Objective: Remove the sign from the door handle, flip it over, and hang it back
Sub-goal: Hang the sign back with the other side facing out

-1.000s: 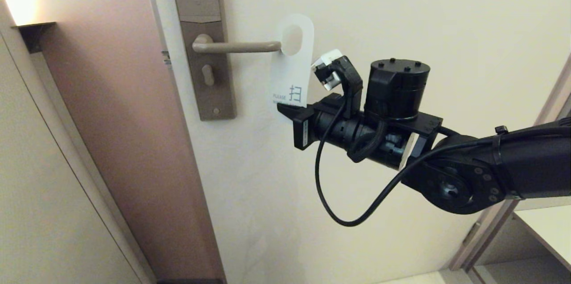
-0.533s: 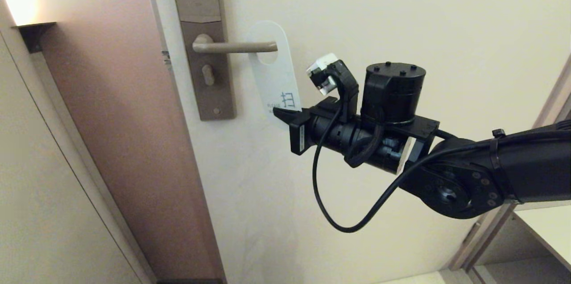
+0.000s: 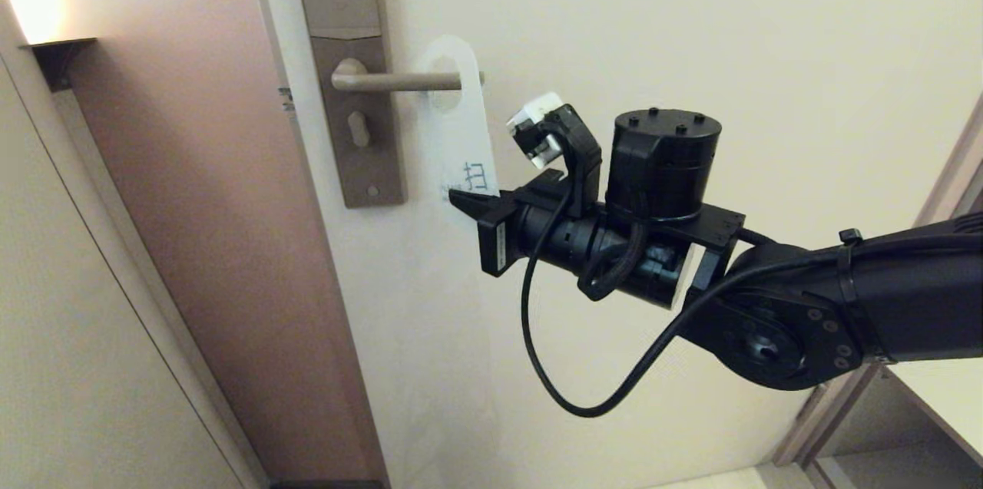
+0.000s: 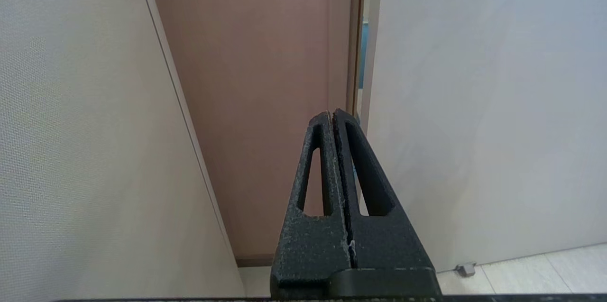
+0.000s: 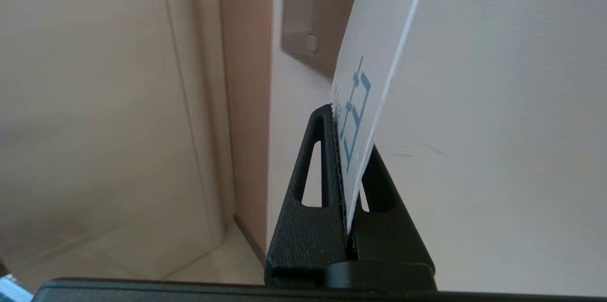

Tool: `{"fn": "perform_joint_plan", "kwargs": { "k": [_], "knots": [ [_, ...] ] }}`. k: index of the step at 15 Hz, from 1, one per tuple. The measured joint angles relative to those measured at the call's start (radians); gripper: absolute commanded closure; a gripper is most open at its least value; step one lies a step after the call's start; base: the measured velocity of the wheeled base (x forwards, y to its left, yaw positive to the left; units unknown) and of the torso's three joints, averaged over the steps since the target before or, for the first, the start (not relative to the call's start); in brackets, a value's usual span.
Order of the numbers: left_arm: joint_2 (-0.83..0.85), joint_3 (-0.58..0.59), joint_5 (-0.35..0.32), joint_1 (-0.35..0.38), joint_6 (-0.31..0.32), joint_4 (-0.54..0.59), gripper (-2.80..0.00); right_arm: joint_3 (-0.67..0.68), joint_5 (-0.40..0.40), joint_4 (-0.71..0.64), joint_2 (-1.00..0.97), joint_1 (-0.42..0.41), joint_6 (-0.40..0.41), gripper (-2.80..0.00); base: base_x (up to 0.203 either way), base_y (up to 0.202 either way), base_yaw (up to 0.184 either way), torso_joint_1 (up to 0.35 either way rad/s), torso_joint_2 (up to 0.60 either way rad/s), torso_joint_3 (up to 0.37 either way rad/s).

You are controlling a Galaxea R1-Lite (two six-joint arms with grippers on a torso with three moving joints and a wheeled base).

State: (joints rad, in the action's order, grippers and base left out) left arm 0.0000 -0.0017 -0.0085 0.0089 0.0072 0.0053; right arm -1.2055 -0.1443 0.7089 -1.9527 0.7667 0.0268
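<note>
Right gripper point(image 3: 466, 205) is clamping the bottom edge of the sign point(image 3: 459, 128), fingers pinched tight on the card w/ the white face turned toward you. From the right wrist cam you're seeing the sign point(image 5: 374, 55) wedged edge-on between the two black fingers point(image 5: 310, 169), teal print just above the grip; the other face is facing the door, can't read it.

Sign's oval hole is sitting around the door handle point(image 3: 399, 80): lever is passing thru the hole, w/ its rounded tip poking out on the right side of the card. Card is hanging down from the lever, tilting a bit so its lower end is sitting further right than the top. Handle is running level, fixed at its left end to the tall backplate point(image 3: 349, 67), which is sitting near the door's left edge. Thumb-turn knob is showing on the plate just below the lever.

Right arm is reaching in from the right, wrist roughly level, pointing left at the card's bottom, a black cable looping down under it.

Left gripper point(image 4: 332, 117) is parked well apart from the handle, fingers pressed together on nothing, facing the brown door edge & pale wall panel down low. You're not getting it in the head cam.
</note>
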Motion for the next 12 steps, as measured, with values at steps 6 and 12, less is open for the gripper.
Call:
{"fn": "perform_joint_plan", "kwargs": {
  "k": [6,12],
  "knots": [
    [0.000,0.000,0.000,0.000,-0.001,0.000,0.00,-0.004,-0.001,0.003,-0.017,0.028,0.000,0.00,0.000,0.000,0.000,0.000,0.00,0.000],
    [0.000,0.000,0.000,0.000,-0.001,0.000,0.00,-0.034,-0.001,0.004,-0.039,0.066,0.000,0.00,0.000,0.000,0.000,0.000,0.00,0.000]
  ]
}}
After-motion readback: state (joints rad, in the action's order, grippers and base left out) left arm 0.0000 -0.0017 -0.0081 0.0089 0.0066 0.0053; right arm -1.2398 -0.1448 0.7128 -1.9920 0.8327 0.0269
